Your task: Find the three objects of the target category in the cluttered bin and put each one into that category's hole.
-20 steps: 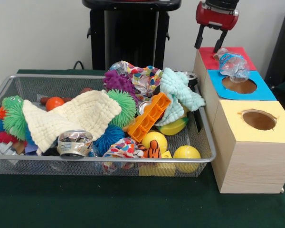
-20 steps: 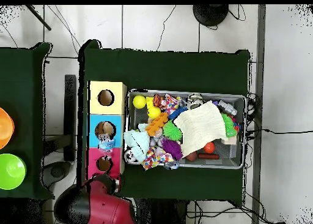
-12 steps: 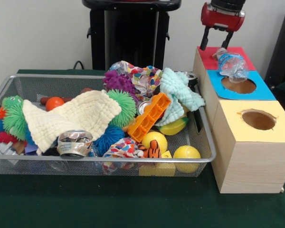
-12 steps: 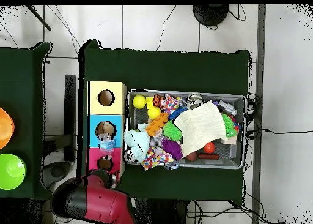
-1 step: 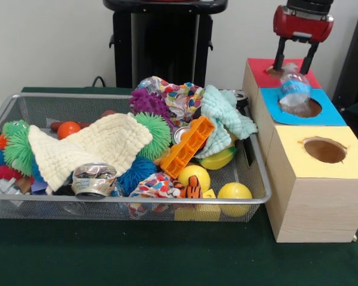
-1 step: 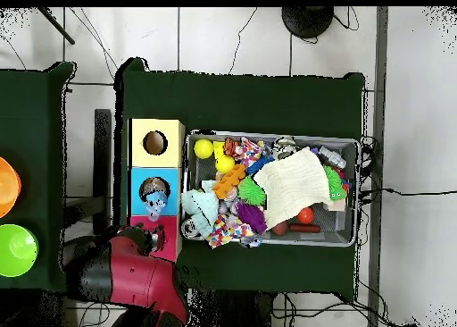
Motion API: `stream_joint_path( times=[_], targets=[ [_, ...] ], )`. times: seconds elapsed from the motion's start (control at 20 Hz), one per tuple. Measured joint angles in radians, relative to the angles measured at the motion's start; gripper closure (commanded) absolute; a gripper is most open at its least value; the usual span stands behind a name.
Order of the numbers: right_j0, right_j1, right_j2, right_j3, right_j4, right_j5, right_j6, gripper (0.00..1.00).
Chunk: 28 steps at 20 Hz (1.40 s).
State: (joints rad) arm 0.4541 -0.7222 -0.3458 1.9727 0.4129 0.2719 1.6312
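Note:
A crushed clear plastic bottle (image 5: 295, 89) with a blue label stands tilted in the hole of the blue box (image 5: 333, 114); the overhead view shows the bottle (image 6: 156, 198) in that hole too. My gripper (image 5: 293, 70) hangs just above and behind it, over the red box (image 5: 264, 76), open, its black fingers (image 5: 279, 55) spread to either side of the bottle's top. In the overhead view the gripper shows past the end of the red arm (image 6: 125, 274). The wire bin (image 5: 137, 205) holds a crushed can (image 5: 93, 179).
A yellow box (image 5: 298, 156) with its own hole (image 5: 326, 150) stands nearest the camera. The bin is piled with a cream cloth (image 5: 101, 146), a mint cloth (image 5: 224, 116), an orange block (image 5: 188, 146), yellow balls (image 5: 234, 193) and fuzzy balls (image 5: 157, 132).
My gripper has moved to my left and slightly up. The bottle, which lay across the red and blue box tops, has tipped up into the blue box's hole.

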Motion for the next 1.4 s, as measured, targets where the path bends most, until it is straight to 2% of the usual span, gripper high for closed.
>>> stream_joint_path(
  times=[0.3, 0.7, 1.05, 1.4],
  targets=[
    [0.000, 0.000, 0.000, -0.034, 0.000, 0.000, 0.000, 0.00],
    [-0.019, -0.008, 0.001, -0.036, -0.003, 0.000, 0.000, 0.00],
    [-0.134, -0.058, 0.007, -0.036, -0.064, 0.021, 0.000, 0.00],
    [-0.316, -0.117, 0.035, -0.044, -0.165, 0.098, 0.000, 0.00]
  ],
)
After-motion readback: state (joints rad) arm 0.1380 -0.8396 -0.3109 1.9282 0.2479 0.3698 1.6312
